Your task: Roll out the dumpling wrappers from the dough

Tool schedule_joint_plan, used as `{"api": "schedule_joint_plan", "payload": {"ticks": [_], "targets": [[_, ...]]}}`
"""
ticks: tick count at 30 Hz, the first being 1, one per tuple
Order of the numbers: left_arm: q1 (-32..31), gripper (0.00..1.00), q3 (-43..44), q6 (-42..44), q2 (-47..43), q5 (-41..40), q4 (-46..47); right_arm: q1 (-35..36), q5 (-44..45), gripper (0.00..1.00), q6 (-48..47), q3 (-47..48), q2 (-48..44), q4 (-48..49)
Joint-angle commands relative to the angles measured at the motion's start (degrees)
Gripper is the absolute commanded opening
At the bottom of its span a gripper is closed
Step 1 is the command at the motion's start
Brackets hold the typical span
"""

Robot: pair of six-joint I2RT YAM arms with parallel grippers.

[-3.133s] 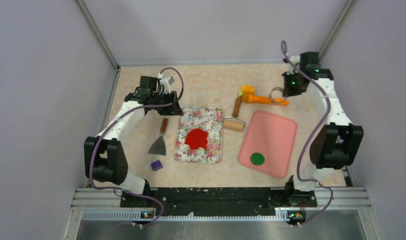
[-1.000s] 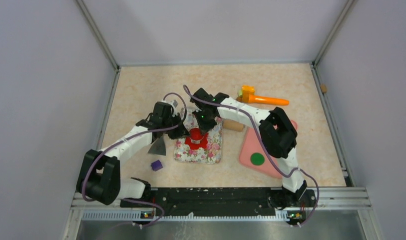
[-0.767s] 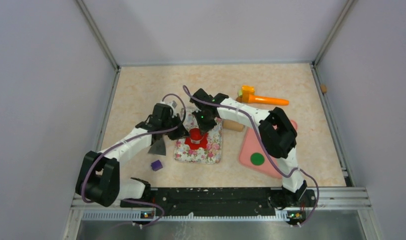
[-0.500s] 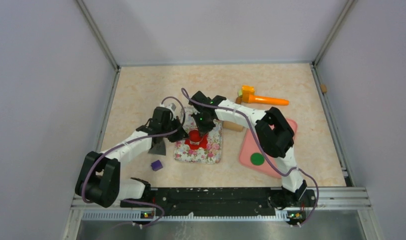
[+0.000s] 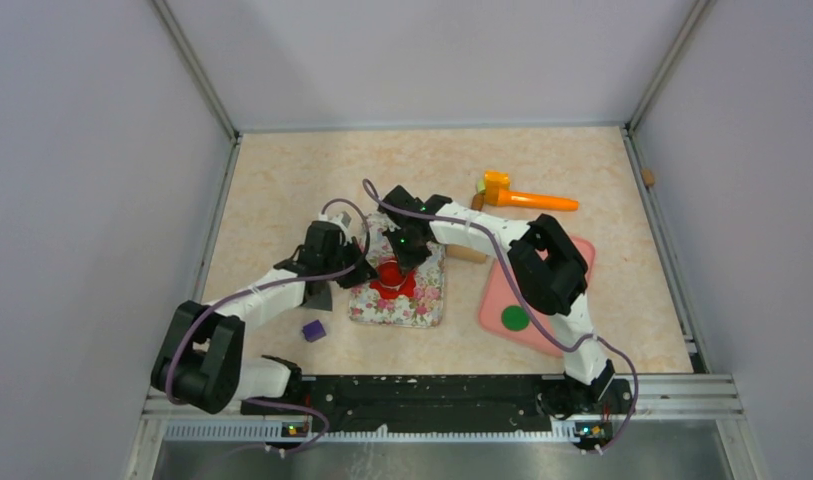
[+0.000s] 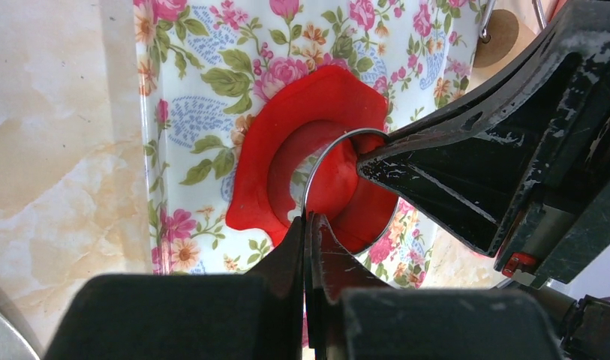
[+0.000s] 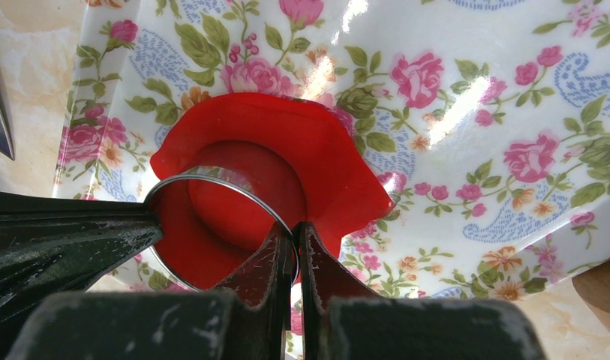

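Note:
A thin metal ring cutter is over the flattened red dough on the floral tray. My left gripper is shut on the ring's near rim. My right gripper is shut on the opposite rim of the ring. The bright red dough shows through the ring. In the top view both grippers meet over the red dough, and the ring itself is mostly in sight. A green disc lies on the pink tray.
A wooden rolling pin lies between the floral tray and the pink tray. An orange tool lies at the back. A metal scraper and a small purple cube lie left of the floral tray, under my left arm.
Three seconds ago both arms were apart at the back; now both hold the ring over the dough. In the last second they shifted slightly left and nearer with it.

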Motion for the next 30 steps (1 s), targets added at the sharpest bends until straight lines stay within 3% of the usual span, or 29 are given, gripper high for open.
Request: {"api": "schedule_joint_plan", "payload": {"ticks": [1, 4, 10, 14, 20, 24, 27, 30], "targets": [[0.2, 0.0, -5.7, 1.2, 0.8, -7.6, -8.0, -0.2, 1.7, 0.0, -0.9, 0.0, 1.5, 2.9], [0.3, 0.0, -6.1, 1.8, -0.2, -9.2, -9.8, -0.5, -2.1, 0.02, -2.0, 1.1, 0.9, 3.6], [0.3, 0.0, -5.3, 2.6, -1.4, -9.3, -10.7, -3.0, -10.8, 0.31, -2.0, -0.8, -2.6, 5.3], [0.3, 0.0, -5.0, 2.8, -1.7, -9.0, -10.7, -5.1, -16.1, 0.33, -2.5, -3.0, -4.4, 6.5], [0.3, 0.0, -3.7, 3.5, -1.6, -6.9, -9.4, -5.7, -16.5, 0.31, -3.7, -4.8, -4.1, 6.8], [0.3, 0.0, -3.1, 3.6, -0.8, -6.6, -8.8, -5.7, -15.2, 0.19, -4.1, -5.2, -3.2, 6.2], [0.3, 0.0, -3.0, 3.9, -0.2, -6.6, -8.4, -5.9, -14.2, 0.0, -4.6, -5.9, -2.7, 5.6], [0.3, 0.0, -4.1, 4.1, 0.2, -6.7, -7.5, -5.9, -13.6, 0.0, -4.6, -7.7, -2.6, 5.7]]}}
